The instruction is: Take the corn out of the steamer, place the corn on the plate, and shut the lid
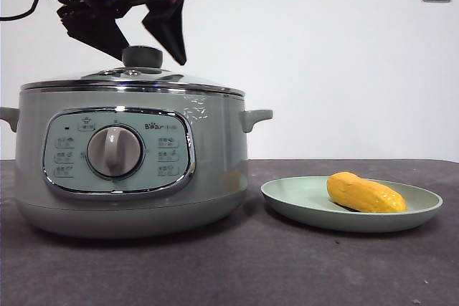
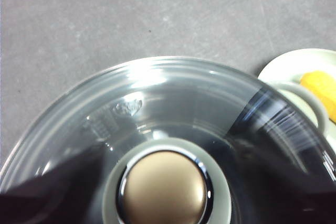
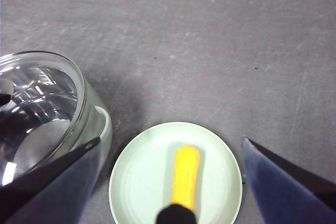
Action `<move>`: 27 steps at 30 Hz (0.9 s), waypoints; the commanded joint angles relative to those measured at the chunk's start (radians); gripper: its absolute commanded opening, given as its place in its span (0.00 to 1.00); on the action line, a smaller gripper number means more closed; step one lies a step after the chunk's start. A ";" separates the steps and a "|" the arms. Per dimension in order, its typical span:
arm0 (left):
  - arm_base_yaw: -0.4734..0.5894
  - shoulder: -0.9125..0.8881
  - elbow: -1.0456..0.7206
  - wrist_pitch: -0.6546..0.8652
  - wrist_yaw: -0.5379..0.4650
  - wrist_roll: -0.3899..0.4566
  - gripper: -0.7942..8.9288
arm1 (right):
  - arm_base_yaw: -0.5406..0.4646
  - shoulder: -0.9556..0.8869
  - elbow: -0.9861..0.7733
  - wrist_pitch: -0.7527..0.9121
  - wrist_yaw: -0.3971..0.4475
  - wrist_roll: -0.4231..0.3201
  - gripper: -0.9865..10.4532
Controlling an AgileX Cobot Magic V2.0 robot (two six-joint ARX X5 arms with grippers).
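Corn [image 3: 186,176] on plate [image 3: 136,182]; lid [image 1: 133,80] seated.

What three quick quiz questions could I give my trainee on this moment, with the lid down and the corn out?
1. True or false: the corn lies on the plate.
2. Where is the lid? A) on the table B) on the steamer C) on the plate
3. Which gripper is open right above the lid's knob?

Key: 1 true. 2 B. 3 the left gripper; the right gripper is open high above the plate.
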 commanded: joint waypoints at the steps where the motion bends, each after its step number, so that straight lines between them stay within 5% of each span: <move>1: -0.002 -0.023 0.036 -0.002 -0.005 0.011 0.63 | 0.001 -0.001 -0.005 0.006 0.002 0.010 0.47; 7: -0.004 -0.105 0.131 -0.124 0.000 0.007 0.57 | 0.001 -0.002 -0.005 0.004 -0.004 0.010 0.47; 10: -0.004 -0.184 0.143 -0.192 0.002 0.003 0.33 | 0.001 -0.003 -0.005 -0.006 -0.004 0.009 0.46; 13: -0.004 -0.279 0.143 -0.264 0.001 0.003 0.05 | 0.001 -0.014 -0.005 -0.034 -0.004 0.005 0.27; 15: -0.004 -0.343 0.142 -0.303 -0.004 0.003 0.07 | 0.002 -0.025 -0.005 -0.060 -0.004 0.004 0.07; 22: -0.006 -0.546 -0.004 -0.310 -0.105 -0.002 0.07 | 0.003 -0.106 -0.060 -0.075 -0.001 -0.013 0.08; 27: -0.008 -0.756 -0.319 -0.208 -0.139 -0.054 0.07 | 0.015 -0.286 -0.307 0.087 0.007 -0.010 0.08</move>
